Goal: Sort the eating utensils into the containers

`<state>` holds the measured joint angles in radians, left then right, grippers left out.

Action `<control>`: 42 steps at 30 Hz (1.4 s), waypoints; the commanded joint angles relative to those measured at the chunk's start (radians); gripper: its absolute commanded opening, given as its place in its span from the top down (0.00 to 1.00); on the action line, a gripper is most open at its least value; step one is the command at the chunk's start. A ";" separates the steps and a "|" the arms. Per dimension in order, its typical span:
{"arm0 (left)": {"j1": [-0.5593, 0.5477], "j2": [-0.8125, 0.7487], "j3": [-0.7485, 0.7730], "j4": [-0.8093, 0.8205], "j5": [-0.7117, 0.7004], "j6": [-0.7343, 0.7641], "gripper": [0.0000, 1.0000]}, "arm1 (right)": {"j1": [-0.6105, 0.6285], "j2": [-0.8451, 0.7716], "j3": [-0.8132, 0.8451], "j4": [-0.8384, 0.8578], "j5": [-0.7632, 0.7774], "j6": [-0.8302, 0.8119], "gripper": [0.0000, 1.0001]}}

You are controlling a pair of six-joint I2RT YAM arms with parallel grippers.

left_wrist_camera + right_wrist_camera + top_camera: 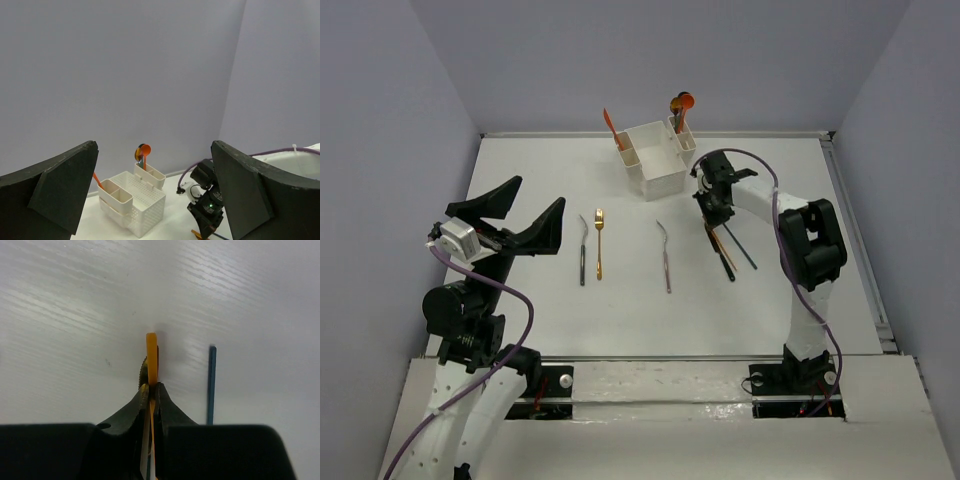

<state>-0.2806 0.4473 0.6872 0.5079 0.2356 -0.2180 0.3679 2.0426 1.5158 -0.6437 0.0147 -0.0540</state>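
Note:
My right gripper (pixel 713 215) is low on the table, right of the white box (pixel 655 160). It is shut on the handle of an orange utensil (pixel 151 357), with a black serrated piece (pixel 142 371) right beside it. A teal utensil (pixel 211 385) lies to the right, also in the top view (pixel 742 248). My left gripper (pixel 535 205) is raised at the left, open and empty. A black-handled silver piece (pixel 582 250), a gold fork (pixel 599 243) and a purple-handled piece (pixel 665 257) lie mid-table. An orange knife (pixel 612 128) and an orange spoon (pixel 682 103) stand in the box's narrow compartments.
The box (pixel 132 200) stands at the back centre, close to the rear wall, its large square compartment showing nothing inside. The right arm's elbow (pixel 810 245) rises right of the utensils. Grey walls enclose the white table (pixel 520 170) on three sides.

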 commanded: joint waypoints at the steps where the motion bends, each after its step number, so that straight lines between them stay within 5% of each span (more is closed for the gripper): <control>1: -0.005 -0.009 0.028 0.054 0.010 0.002 0.01 | 0.005 -0.058 0.066 -0.014 0.025 0.006 0.93; 11: -0.005 -0.007 0.028 0.054 0.013 0.000 0.01 | 0.036 -0.215 0.064 0.192 -0.079 0.103 1.00; 19: -0.005 -0.004 0.026 0.054 0.010 0.002 0.01 | 0.069 -0.367 -0.046 0.882 -0.269 0.328 1.00; 25: -0.005 -0.010 0.028 0.054 0.007 0.003 0.01 | 0.100 -0.221 0.019 1.305 -0.268 0.407 1.00; 36: -0.005 -0.005 0.029 0.054 0.008 0.006 0.01 | 0.146 0.131 0.424 1.320 -0.203 0.332 1.00; 42: -0.014 -0.002 0.031 0.054 0.008 0.009 0.01 | 0.155 0.214 0.494 1.250 -0.197 0.261 1.00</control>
<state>-0.2890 0.4477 0.6872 0.5079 0.2356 -0.2176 0.5072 2.2520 1.9411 0.5739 -0.2054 0.2714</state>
